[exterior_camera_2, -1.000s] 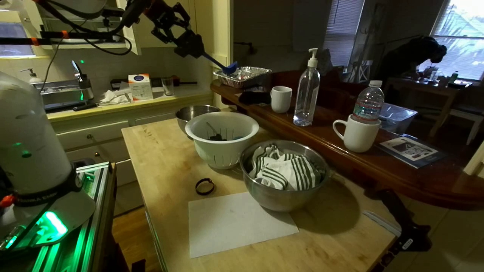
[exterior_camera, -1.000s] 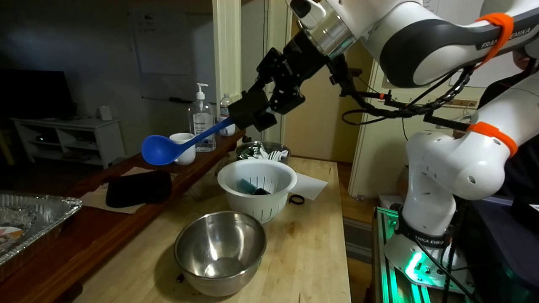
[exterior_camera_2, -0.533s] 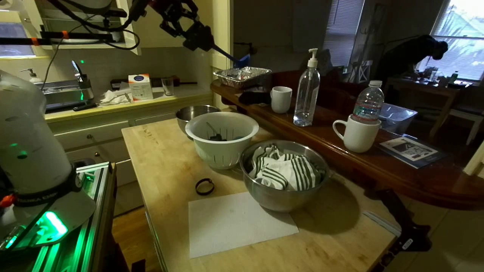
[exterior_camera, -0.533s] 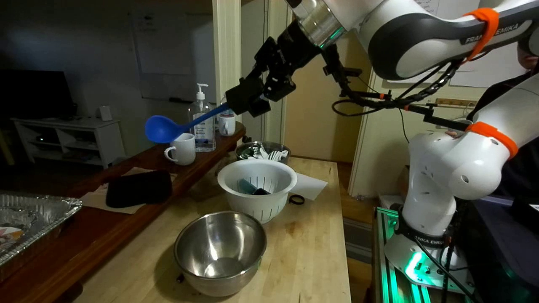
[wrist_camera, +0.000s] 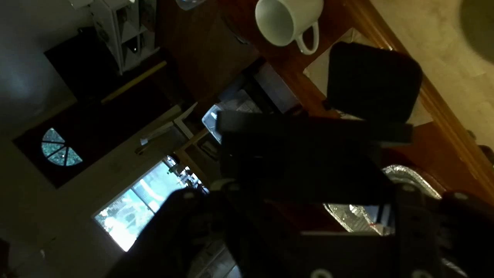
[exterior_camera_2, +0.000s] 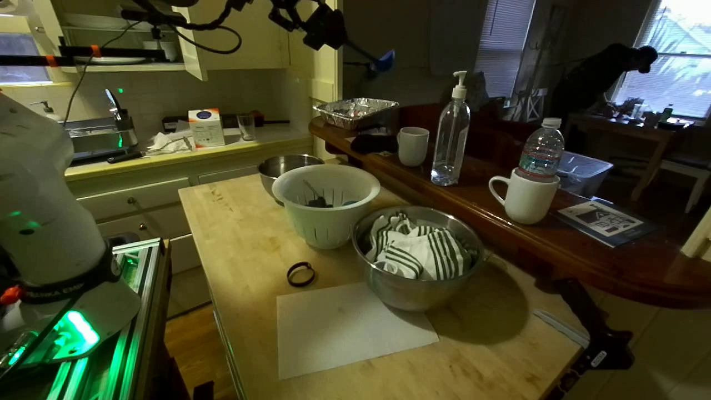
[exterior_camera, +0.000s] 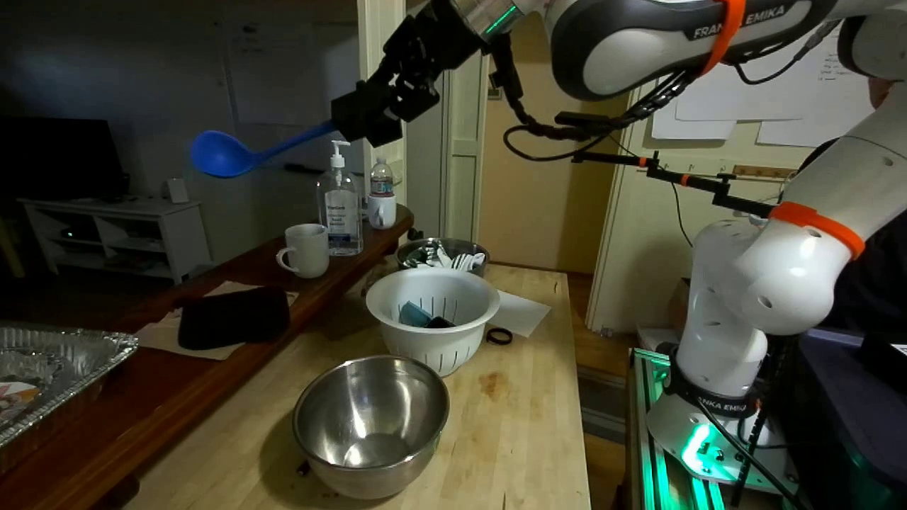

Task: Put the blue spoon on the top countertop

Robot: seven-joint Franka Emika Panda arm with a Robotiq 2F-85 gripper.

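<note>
In an exterior view the gripper [exterior_camera: 365, 117], at upper left of centre, clamps the handle of the blue spoon [exterior_camera: 222, 154], its jaws drawn in as far as that handle seems to allow; the gap itself is hidden. The spoon hangs in the air at upper left, tilted bowl-down, well above the top countertop [exterior_camera: 166, 397], which runs from mid-frame to lower left and carries a white mug [exterior_camera: 307, 251], a dark flat item [exterior_camera: 234, 319] and a foil tray [exterior_camera: 85, 341]. Lowered at this slant, the bowl would likely land first and, with so much length outside the grip, lever the handle round between the fingers. Coming down near the left edge could drop it into the tray; dipping toward mid-frame could tip the mug. In an exterior view the spoon's bowl [exterior_camera_2: 384, 60] shows at upper centre, above the right end of the tray in the frame, touching nothing. Whether it is over the wood or past the far edge I cannot tell; let go too far out, it would fall off the back. In the wrist view the gripper's dark bulk covers the middle and lower right and hides the spoon, so height is hard to judge, and releasing too high could make it bounce.
</note>
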